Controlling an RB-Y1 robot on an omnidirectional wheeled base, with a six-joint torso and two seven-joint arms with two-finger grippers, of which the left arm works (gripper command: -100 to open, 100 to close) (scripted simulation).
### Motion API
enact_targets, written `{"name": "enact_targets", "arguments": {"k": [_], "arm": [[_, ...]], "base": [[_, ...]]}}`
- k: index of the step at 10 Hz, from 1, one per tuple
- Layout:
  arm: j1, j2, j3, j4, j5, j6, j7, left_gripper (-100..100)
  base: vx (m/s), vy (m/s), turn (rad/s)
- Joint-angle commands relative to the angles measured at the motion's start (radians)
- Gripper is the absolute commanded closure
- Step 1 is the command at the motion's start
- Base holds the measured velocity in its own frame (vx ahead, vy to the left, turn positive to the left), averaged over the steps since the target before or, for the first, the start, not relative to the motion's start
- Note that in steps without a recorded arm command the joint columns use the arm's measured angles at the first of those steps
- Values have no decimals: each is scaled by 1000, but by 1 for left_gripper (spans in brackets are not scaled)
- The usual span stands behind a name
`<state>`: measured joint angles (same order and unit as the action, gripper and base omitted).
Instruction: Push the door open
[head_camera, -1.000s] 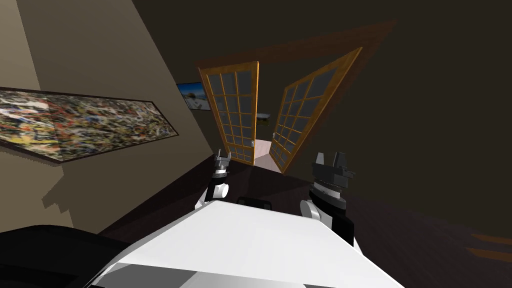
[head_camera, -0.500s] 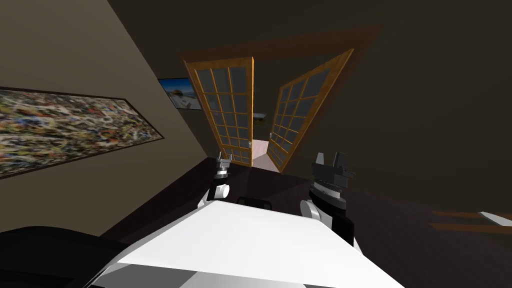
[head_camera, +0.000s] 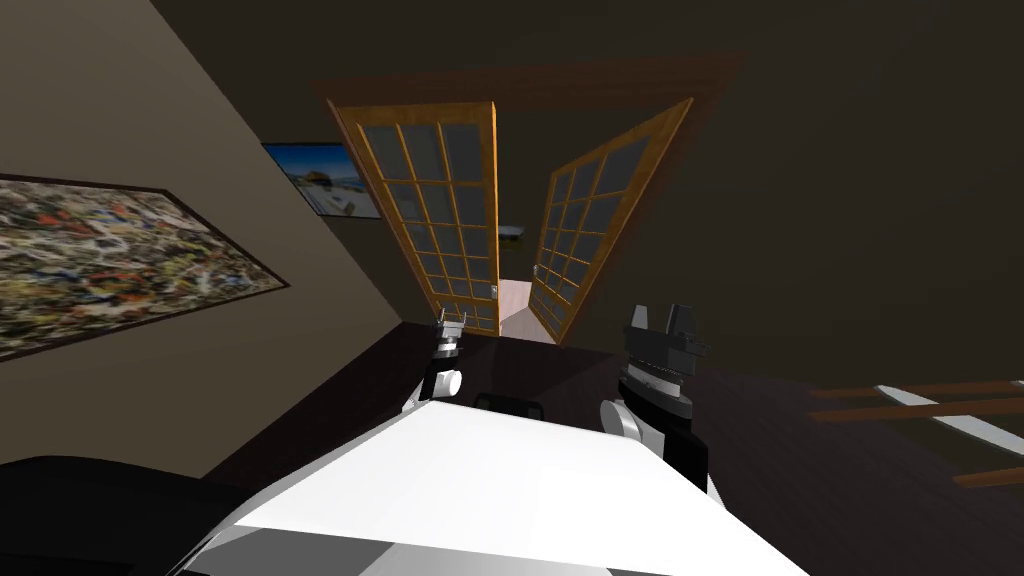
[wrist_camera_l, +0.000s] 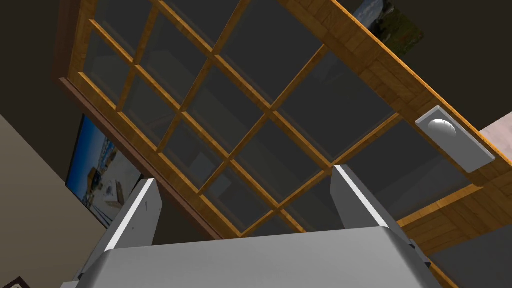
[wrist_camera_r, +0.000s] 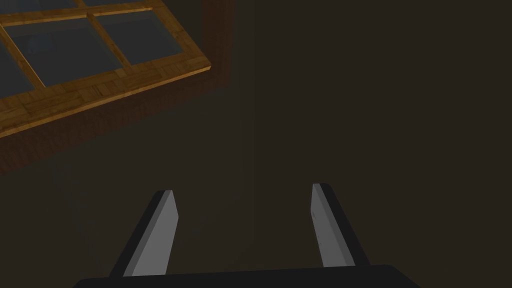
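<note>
The orange wooden, glass-paned door (head_camera: 440, 215) is seen ajar, far ahead. It is judged stiff (panes fragile) and best pushed on its frame. The left pincer (wrist_camera_l: 243, 176) and right pincer (wrist_camera_r: 242, 189) are held apart.

No lettering or numbers can be read, and the small wall picture (head_camera: 322, 178) seems to carry none.

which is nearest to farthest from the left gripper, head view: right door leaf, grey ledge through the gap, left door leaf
From the left gripper:
1. left door leaf, straight ahead.
2. right door leaf, ahead to the right.
3. grey ledge, beyond both.
</note>
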<state>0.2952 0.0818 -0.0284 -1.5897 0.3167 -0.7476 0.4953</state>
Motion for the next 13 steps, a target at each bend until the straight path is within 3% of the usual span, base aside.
{"name": "enact_targets", "arguments": {"k": [1, 13], "arm": [[-15, 1, -2, 39, 21, -8, 32, -100], [-106, -11, -28, 322, 165, -76, 248, -100]], "base": [[86, 60, -152], [79, 67, -155]]}}
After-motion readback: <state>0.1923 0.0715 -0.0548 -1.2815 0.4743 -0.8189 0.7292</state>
